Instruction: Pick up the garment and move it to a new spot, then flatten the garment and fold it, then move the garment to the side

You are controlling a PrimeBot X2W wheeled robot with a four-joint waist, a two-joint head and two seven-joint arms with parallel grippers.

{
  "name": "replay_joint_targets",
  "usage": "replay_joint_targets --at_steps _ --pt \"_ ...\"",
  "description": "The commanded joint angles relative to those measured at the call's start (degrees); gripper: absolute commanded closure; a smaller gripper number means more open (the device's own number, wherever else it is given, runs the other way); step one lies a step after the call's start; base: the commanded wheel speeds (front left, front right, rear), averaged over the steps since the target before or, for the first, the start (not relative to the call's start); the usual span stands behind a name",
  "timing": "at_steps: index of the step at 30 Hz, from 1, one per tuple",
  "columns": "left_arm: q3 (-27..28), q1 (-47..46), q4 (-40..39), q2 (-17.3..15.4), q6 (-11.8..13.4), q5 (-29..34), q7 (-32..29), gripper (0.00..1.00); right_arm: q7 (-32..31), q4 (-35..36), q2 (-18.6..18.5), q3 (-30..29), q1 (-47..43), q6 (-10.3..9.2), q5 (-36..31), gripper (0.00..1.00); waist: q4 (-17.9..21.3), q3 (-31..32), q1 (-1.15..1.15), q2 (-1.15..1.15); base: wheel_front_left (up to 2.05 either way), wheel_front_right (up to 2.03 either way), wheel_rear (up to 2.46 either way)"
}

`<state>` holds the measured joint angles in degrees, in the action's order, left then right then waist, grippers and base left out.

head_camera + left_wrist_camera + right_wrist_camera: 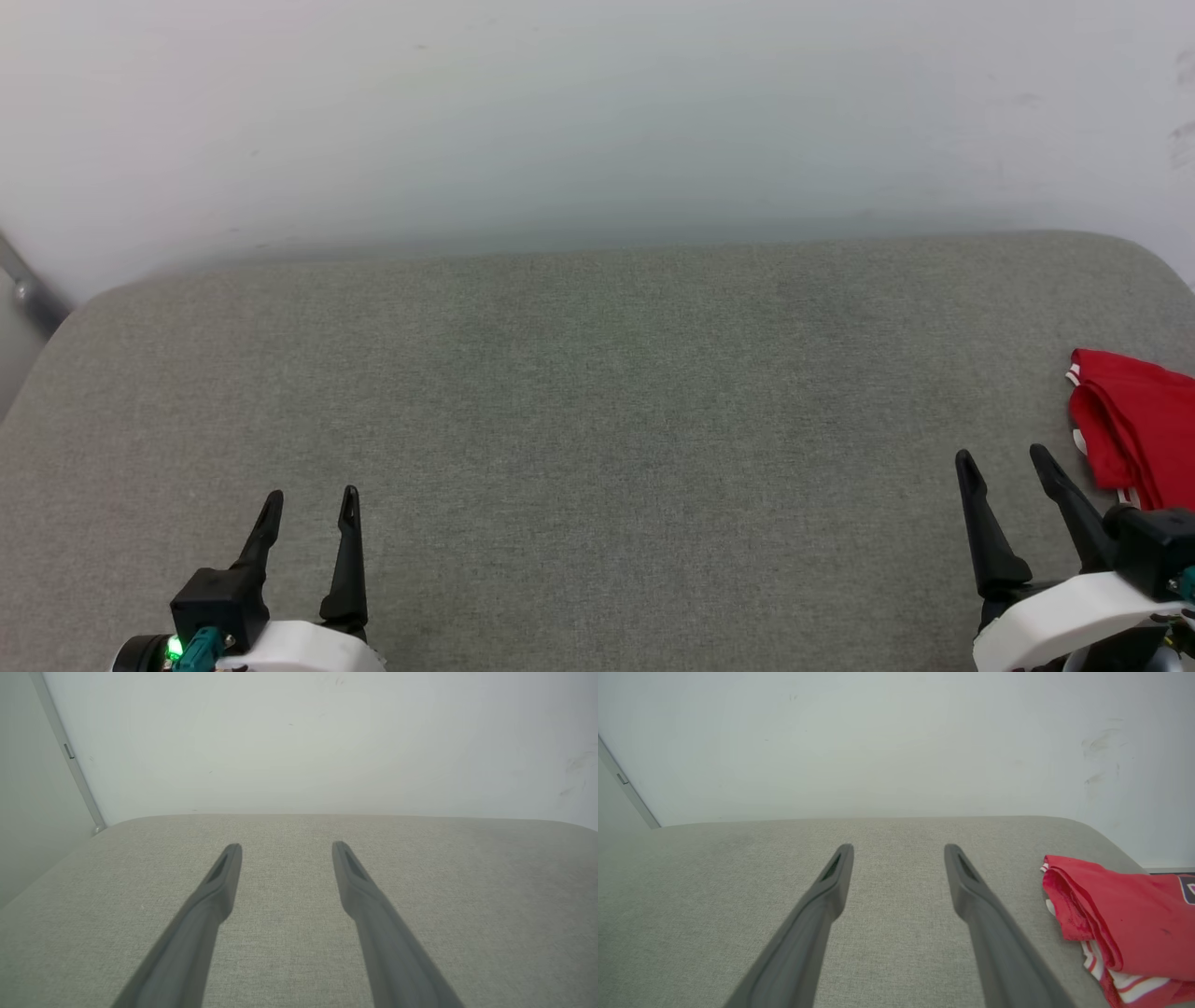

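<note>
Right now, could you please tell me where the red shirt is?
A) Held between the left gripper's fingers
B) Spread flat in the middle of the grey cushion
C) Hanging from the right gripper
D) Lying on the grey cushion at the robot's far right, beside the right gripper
D: the red shirt lies folded on the grey cushion at the right edge of the head view, just to the side of the open right gripper.

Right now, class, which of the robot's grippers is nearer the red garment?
Right. The right gripper sits just beside the garment; the left gripper is far across the grey surface.
</note>
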<state>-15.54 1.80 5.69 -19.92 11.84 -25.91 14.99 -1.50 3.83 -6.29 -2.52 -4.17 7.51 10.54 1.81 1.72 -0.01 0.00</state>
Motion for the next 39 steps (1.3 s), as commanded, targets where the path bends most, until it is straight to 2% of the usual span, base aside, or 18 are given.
replay_joint_targets --at_steps 1,12,13,16,39 --pt "0.20 -0.71 0.13 -0.13 0.22 0.01 0.23 0.00 0.26 -0.02 0.30 0.17 -0.35 -0.05 0.06 0.00 0.04 -0.06 0.01 0.00 0.00 0.00 0.00" --pt "0.57 -1.16 0.45 -0.44 -0.12 -0.67 0.23 0.00 1.13 -1.53 -0.31 0.78 0.61 -0.05 0.83 0.00 0.50 -0.32 0.01 0.00 0.00 0.00 0.00" --pt "0.56 -0.78 0.29 -0.17 -0.09 -0.59 0.00 1.00 0.98 -1.59 -0.13 0.77 0.15 0.00 0.72 1.00 0.51 -0.32 0.01 0.00 0.00 0.00 0.00" --pt "0.24 0.12 1.57 0.78 -0.10 -0.62 -0.21 1.00 0.92 -3.08 0.09 0.96 -0.46 0.00 0.80 1.00 0.54 -0.33 0.01 0.00 0.00 0.00 0.00" --pt "6.20 -2.43 3.67 5.15 -5.68 -20.12 -6.04 1.00 -0.86 -7.31 1.05 -0.55 2.93 -0.01 24.33 1.00 0.11 -0.61 0.01 0.00 0.00 0.00 0.00"
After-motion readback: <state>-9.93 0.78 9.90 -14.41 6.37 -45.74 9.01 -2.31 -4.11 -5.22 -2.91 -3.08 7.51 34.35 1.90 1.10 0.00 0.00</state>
